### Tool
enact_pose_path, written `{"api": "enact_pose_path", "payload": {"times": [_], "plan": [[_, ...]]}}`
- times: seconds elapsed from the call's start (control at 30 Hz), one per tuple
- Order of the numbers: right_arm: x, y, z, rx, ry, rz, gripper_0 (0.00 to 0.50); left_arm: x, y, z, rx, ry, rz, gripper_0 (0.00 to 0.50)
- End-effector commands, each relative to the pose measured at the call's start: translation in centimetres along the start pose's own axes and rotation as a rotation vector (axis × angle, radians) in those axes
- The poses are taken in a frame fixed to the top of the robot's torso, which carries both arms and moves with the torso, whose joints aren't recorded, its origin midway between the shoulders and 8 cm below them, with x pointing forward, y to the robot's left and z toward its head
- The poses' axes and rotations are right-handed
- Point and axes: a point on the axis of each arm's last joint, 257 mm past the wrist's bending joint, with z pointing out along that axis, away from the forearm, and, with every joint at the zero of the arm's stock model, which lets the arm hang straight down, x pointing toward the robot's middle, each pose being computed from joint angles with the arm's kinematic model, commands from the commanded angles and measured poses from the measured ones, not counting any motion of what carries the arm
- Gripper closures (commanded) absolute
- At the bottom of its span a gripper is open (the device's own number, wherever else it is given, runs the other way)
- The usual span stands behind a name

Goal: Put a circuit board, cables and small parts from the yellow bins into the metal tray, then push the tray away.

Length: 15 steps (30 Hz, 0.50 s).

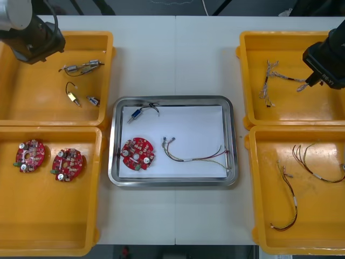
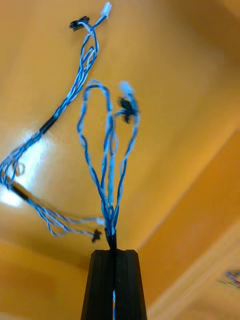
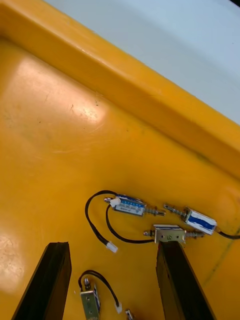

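My right gripper (image 2: 114, 248) is shut on a twisted blue and white cable (image 2: 107, 165), whose loops and black connectors hang free past the fingertips. A second blue and white cable (image 2: 50, 125) lies on the bin floor beyond it. From the front, this gripper (image 1: 311, 82) is over the far right yellow bin (image 1: 253, 108). The metal tray (image 1: 172, 181) holds a round red circuit board (image 1: 138, 154), a small metal part (image 1: 137, 113) and a red and yellow cable (image 1: 194, 155). My left gripper (image 3: 114, 246) hangs open above small metal parts (image 3: 132, 205) in the far left bin (image 1: 32, 102).
Two more red circuit boards (image 1: 29, 155) lie in the near left bin (image 1: 48, 226). Black and red-and-yellow cables (image 1: 291, 199) lie in the near right bin (image 1: 318, 237). Other small metal parts (image 1: 81, 68) are scattered in the far left bin.
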Motion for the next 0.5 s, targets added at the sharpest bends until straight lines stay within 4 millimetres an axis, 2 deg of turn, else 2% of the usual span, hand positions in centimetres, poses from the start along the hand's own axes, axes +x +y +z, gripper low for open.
{"api": "enact_pose_path", "payload": {"times": [0.03,0.23,0.37,0.5], "plan": [[-3.2,-0.3,-4.4,-0.055,-0.146,-0.115,0.500,-1.5,-2.8,-0.9,0.026,-0.042,-0.079,0.000],[-3.7,0.4,-7.8,-0.119,-0.285,-0.303,0.500,-1.5,-2.9,-0.5,0.024,-0.057,-0.156,0.000],[-3.6,0.8,-10.3,-0.151,-0.380,-0.442,0.500,-1.3,-3.8,-0.2,0.045,-0.065,-0.181,0.000],[-2.3,1.7,-11.7,-0.181,-0.423,-0.577,0.500,-0.8,-4.4,0.4,0.051,-0.078,-0.192,0.000]]}}
